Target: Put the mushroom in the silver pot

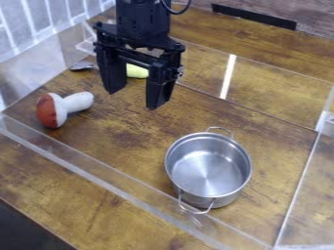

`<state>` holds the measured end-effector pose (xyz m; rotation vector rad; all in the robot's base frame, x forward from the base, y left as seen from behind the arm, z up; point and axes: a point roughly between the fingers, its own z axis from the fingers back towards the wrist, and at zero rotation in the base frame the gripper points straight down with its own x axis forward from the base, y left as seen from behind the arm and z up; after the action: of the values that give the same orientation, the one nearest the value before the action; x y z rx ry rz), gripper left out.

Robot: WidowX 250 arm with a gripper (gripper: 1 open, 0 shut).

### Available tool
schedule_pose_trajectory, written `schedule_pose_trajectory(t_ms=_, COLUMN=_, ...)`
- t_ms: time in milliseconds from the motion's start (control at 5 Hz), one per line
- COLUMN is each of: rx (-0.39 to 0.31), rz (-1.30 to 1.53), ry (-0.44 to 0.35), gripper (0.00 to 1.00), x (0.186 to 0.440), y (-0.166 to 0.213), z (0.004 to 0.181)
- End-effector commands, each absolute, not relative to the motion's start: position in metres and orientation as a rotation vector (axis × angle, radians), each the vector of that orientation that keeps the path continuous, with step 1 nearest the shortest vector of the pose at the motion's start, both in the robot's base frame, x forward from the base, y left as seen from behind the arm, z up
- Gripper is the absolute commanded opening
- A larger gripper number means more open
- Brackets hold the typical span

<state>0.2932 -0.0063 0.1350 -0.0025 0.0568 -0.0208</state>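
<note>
The mushroom (pixel 62 107) lies on its side at the left of the wooden table, reddish-brown cap toward the front left, white stem pointing right. The silver pot (pixel 208 169) stands empty at the front right, wire loop handles on its rim. My black gripper (pixel 136 83) hangs above the table's middle, pointing down, its two fingers spread wide with nothing between them. It is to the right of the mushroom and behind the pot, touching neither.
A yellow-green vegetable (pixel 136 70) shows behind the gripper's fingers. Low clear plastic walls (pixel 78 161) border the work area at the front and right. A white tiled wall (pixel 26 24) rises at the back left.
</note>
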Motion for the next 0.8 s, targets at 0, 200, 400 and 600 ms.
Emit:
schedule_pose_trajectory(t_ms=0, rx=-0.005, rz=-0.047, ry=0.091, gripper=1.0, x=0.288, y=0.002, z=0.12)
schedule_pose_trajectory(t_ms=200, rx=0.009, rz=-0.192, ry=0.107, gripper=1.0, x=0.286, y=0.026, z=0.111)
schedule_pose_trajectory(t_ms=400, rx=0.039, rz=-0.281, ry=0.111, gripper=1.0, x=0.285, y=0.055, z=0.108)
schedule_pose_trajectory(t_ms=600, rx=0.073, rz=-0.312, ry=0.101, gripper=1.0, x=0.285, y=0.075, z=0.108)
